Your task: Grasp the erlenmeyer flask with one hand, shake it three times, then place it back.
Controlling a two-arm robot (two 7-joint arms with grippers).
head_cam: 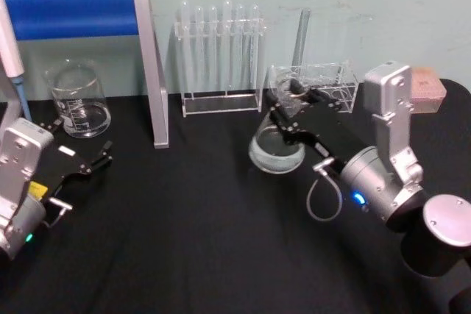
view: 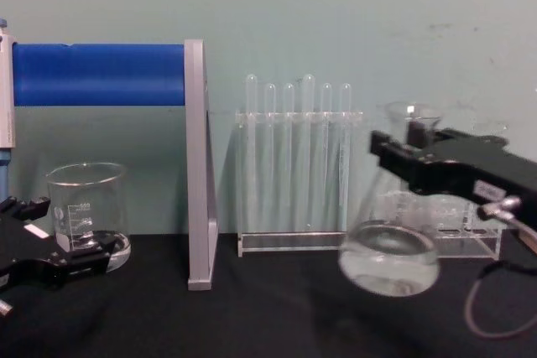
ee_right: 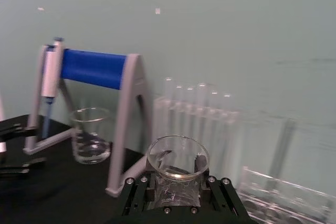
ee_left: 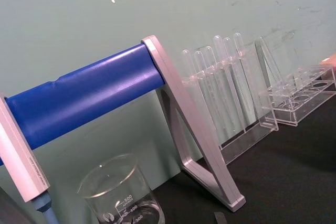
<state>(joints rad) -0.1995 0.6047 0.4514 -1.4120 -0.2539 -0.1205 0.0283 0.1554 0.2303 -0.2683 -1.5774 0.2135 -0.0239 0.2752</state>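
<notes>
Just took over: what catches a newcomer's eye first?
The right gripper, jaws shut on the neck of the erlenmeyer flask, holds it tilted above the black table, right of centre. Behind stands a test tube rack; far left, a blue-barred stand and beaker by the open left gripper.

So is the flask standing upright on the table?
No, the chest view shows the flask tilted, its neck clamped in the right claw, left claw idle near the beaker.

You have bare surface (head_cam: 199, 240) across the middle and near edge. Far edge walled: beaker (head_cam: 77, 101), pipette stand (head_cam: 151, 79), tube rack (head_cam: 221, 60); flask (head_cam: 276, 151) hangs tilted just before the far-right low rack (head_cam: 335, 86).
</notes>
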